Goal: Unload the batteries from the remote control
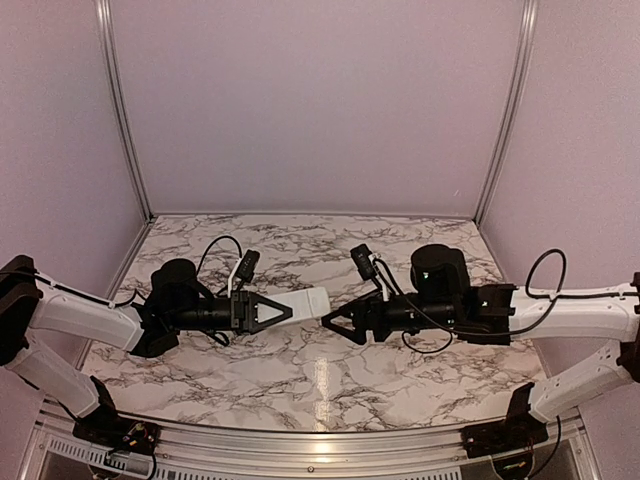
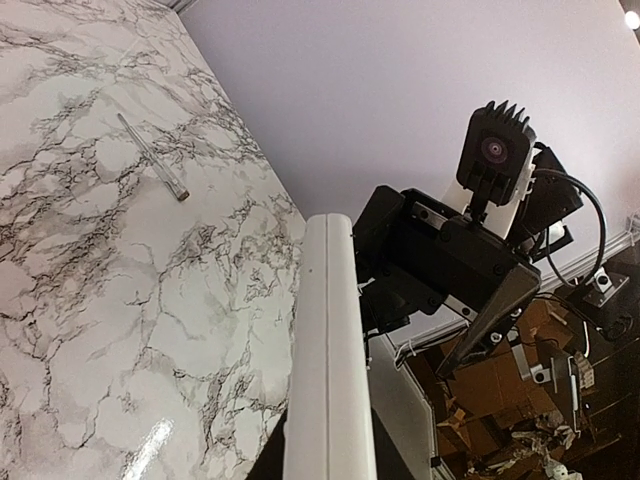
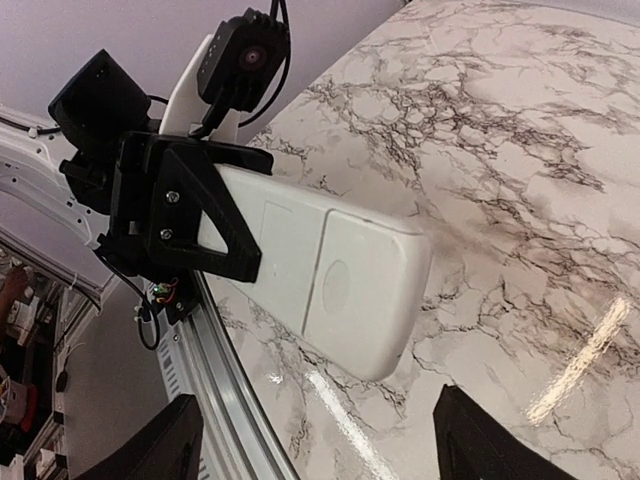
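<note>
Top view: left fingers clamped on the remote control, table below it; right fingers spread wide, empty, just beside remote's free end. Left wrist: remote edge-on, no batteries seen. Right wrist: back cover looks closed, so unloading prob. not begun; cover + both batteries left.

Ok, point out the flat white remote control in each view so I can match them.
Top external: flat white remote control at centre, held by the left gripper.
Left wrist: remote control at bottom centre, seen edge-on.
Right wrist: remote control mid-frame, broad face toward the camera.
Shared landmark: the grey-veined white marble table top, under it in all three.
</note>
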